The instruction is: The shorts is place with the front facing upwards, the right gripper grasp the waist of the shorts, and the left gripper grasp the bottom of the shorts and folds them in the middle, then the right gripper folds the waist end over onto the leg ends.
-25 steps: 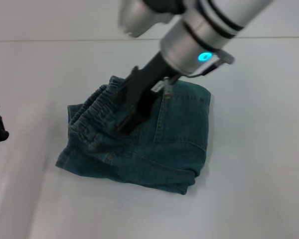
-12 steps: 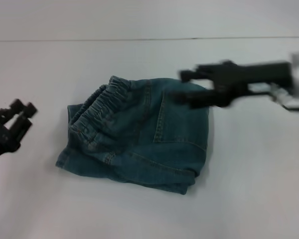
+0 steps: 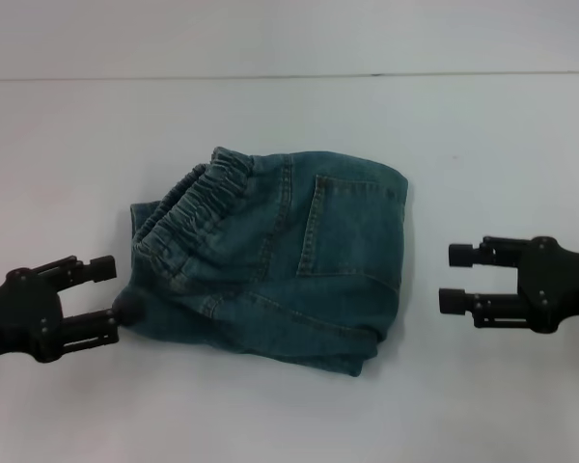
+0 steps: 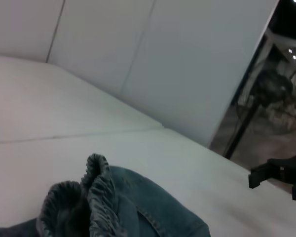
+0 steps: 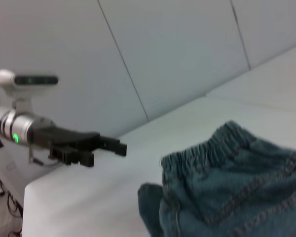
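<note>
The denim shorts (image 3: 299, 260) lie folded into a compact bundle in the middle of the white table. The ruffled waist (image 3: 188, 207) lies on top at the bundle's left end, and also shows in the left wrist view (image 4: 96, 195) and the right wrist view (image 5: 207, 150). The leg ends are mostly hidden beneath it. My left gripper (image 3: 104, 296) is open, well above the table, just left of the bundle's lower-left corner, holding nothing. My right gripper (image 3: 454, 278) is open and apart from the bundle's right edge. Each wrist view shows the other arm's gripper farther off: right (image 4: 269, 175), left (image 5: 106, 145).
The white table (image 3: 289, 415) spreads on all sides of the shorts. A seam line (image 3: 270, 76) runs across the far part. Pale wall panels (image 5: 163, 49) stand behind the table.
My right arm has pulled off the shorts and swung out to the right, gripper open. My left gripper has come in from the left edge toward the bundle's lower-left corner.
</note>
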You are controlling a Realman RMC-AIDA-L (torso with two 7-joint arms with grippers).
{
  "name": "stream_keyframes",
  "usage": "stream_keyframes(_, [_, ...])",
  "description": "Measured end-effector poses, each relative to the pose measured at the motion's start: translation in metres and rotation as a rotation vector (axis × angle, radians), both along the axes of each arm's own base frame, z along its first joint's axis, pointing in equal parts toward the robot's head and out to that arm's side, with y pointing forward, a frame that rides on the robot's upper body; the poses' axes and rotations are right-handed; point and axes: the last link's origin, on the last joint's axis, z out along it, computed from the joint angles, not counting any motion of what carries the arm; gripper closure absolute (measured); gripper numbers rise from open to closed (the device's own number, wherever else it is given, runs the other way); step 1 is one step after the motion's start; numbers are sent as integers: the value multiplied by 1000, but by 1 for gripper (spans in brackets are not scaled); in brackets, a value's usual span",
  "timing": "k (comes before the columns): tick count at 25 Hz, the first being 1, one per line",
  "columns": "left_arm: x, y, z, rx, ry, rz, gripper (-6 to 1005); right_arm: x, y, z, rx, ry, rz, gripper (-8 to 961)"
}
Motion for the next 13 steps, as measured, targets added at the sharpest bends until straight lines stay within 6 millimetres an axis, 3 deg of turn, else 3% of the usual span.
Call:
stream_keyframes(7, [3,5,2,-38,34,3,65,2,-5,-9,-30,-19,-6,157])
stream_keyframes(13, [1,7,3,-34,45,7,60,-2,-2,-10,-17,-7,9,157])
